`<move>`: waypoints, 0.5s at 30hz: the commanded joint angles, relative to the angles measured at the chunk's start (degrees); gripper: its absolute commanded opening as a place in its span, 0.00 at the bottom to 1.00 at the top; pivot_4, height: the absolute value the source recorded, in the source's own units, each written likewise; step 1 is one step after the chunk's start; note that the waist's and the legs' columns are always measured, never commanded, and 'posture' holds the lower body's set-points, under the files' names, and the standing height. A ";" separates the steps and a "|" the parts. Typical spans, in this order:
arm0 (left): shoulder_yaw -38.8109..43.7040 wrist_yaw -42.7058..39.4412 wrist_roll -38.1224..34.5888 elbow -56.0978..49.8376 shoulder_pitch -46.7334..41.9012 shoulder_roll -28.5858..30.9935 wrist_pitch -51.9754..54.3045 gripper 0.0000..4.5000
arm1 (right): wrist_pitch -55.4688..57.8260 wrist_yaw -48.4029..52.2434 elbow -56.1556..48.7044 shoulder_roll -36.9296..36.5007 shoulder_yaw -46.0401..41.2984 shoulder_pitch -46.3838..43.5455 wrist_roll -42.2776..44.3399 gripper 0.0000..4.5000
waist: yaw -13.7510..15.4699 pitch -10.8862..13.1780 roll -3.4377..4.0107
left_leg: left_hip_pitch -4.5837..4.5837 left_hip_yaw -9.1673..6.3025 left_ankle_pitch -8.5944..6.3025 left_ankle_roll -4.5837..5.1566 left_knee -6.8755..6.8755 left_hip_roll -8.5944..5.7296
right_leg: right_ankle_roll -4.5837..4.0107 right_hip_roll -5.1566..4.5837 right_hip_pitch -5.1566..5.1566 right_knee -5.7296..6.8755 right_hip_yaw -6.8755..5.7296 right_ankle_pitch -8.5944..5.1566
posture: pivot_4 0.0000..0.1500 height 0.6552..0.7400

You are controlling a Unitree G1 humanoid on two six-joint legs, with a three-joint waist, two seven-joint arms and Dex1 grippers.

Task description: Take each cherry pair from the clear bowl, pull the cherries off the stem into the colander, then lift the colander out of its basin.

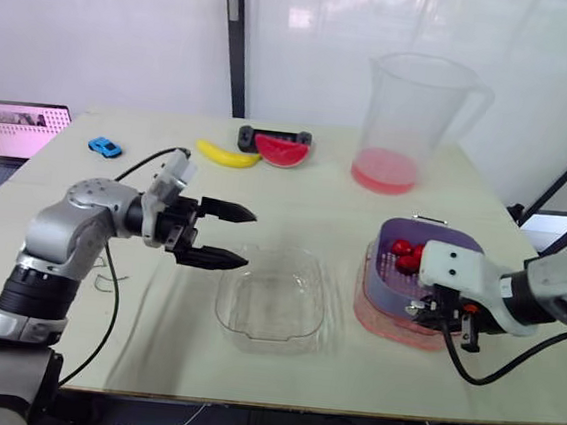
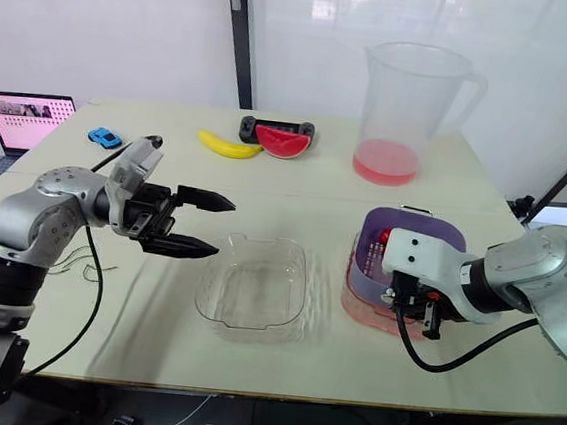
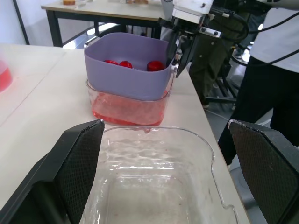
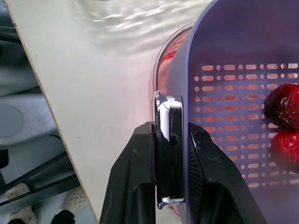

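While the left claw (image 1: 249,237) hangs above the counter (image 1: 314,205) with its two black fingers spread wide and nothing between them, the right claw (image 4: 171,140) is clamped narrow on the near rim of the colander (image 1: 442,236). One finger is outside the wall and one inside, pinching the small pale handle (image 4: 167,112) there.

One clear bowl (image 1: 273,300) sits mid-counter, just beside the left claw's fingertips on their right. The left wrist view looks across the bowl's rim toward the colander.

The one purple colander stands nested in one clear basin (image 3: 126,105), whose lower part looks pink; the pair sits to the right of the bowl, near it but not touching. Three red cherries (image 3: 124,64) lie inside the colander against its far wall in the left wrist view. The right wrist view catches two of them on the slotted floor.

Toward the back of the counter stand one tall clear pitcher (image 1: 413,115) with a shallow layer of pink liquid (image 1: 385,170), one banana (image 1: 226,154) and one watermelon slice (image 1: 281,151) resting against a dark object. One small blue toy car (image 1: 105,146) sits at the far left. One open laptop (image 1: 22,129) sits beyond the counter's left edge. One person (image 3: 266,84) in dark trousers stands past the counter behind the right arm.
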 commanded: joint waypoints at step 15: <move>1.45 -0.49 -0.12 -0.62 -1.74 0.82 -0.33 1.00 | -2.68 0.86 2.63 -0.69 -5.13 2.23 4.13 0.19 | 0.00 0.00 0.00 | 0.00 0.01 0.00 0.00 0.02 0.00 | 0.00 0.00 0.01 0.00 0.00 0.00 | 1.00 1.00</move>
